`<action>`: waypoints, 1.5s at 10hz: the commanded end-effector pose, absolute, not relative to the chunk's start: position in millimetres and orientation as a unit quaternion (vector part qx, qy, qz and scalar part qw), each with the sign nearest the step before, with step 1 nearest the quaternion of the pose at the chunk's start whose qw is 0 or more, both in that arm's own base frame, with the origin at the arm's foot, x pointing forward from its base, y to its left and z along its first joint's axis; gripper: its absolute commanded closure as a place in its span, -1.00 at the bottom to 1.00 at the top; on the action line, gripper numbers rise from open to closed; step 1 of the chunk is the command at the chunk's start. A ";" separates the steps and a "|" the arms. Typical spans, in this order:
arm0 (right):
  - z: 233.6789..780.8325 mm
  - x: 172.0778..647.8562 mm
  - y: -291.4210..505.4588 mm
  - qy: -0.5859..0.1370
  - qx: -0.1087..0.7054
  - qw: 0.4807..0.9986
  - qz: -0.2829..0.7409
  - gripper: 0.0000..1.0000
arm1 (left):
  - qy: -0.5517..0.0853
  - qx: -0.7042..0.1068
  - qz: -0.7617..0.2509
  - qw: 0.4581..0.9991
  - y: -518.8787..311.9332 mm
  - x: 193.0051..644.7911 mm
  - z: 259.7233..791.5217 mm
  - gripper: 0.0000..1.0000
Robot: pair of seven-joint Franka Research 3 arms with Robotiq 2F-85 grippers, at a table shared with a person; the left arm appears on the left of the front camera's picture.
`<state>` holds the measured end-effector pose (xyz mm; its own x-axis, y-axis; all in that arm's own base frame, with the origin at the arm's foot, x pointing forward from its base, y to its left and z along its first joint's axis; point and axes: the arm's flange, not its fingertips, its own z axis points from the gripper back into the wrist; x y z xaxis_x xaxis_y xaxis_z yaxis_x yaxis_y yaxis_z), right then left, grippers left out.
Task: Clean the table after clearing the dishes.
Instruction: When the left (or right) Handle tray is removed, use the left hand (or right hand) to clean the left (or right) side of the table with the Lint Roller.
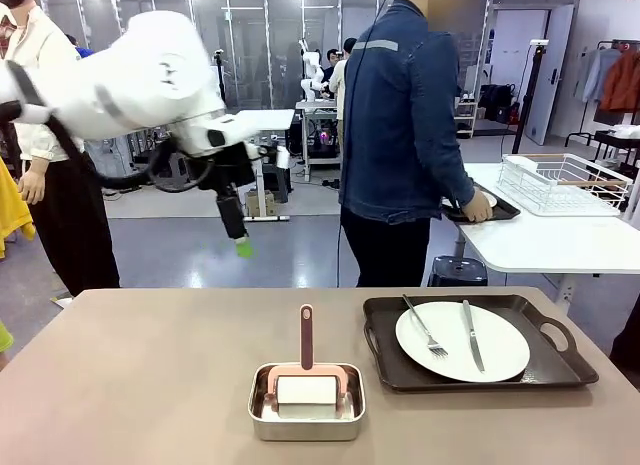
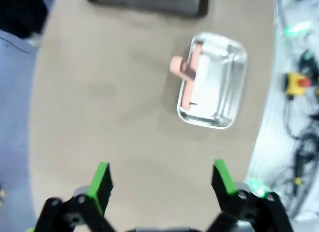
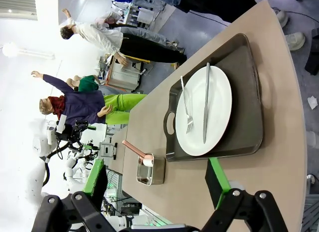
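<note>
On the taupe table [image 1: 150,365], at the right, a dark brown tray [image 1: 560,365] carries a white plate [image 1: 462,342] with a fork [image 1: 426,328] and a knife [image 1: 472,335]. A person in a denim jacket holds a second dark tray [image 1: 500,212] on the white side table. My left gripper [image 1: 241,247] hangs open high above the table's left half. In the left wrist view its gripper [image 2: 162,179] stands open over bare table [image 2: 99,92]. My right gripper [image 3: 157,182] is open above the table, short of the plate [image 3: 204,112] on its tray [image 3: 249,92].
A small steel pan [image 1: 306,405] near the front middle holds a pink-handled cleaning tool [image 1: 306,337]; the pan [image 2: 214,87] also lies ahead of the left gripper. A white dish rack [image 1: 565,180] sits on the side table [image 1: 540,247]. Another person stands at far left.
</note>
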<state>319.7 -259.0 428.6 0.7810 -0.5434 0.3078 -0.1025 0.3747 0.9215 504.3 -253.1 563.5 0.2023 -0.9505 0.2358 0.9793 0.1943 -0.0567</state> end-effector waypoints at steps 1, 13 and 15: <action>430.3 319.0 -258.6 -0.304 0.543 0.771 -0.137 -1.00 | -0.020 -0.070 -0.677 0.732 -287.0 520.2 567.5 -1.00; 430.3 319.0 -258.6 -0.304 0.543 0.771 -0.137 -1.00 | 0.033 -0.086 -0.713 0.695 -365.8 516.6 511.8 -1.00; 430.3 319.0 -258.6 -0.304 0.543 0.771 -0.137 -1.00 | 0.047 -0.112 -0.739 0.662 -368.3 517.9 481.5 -1.00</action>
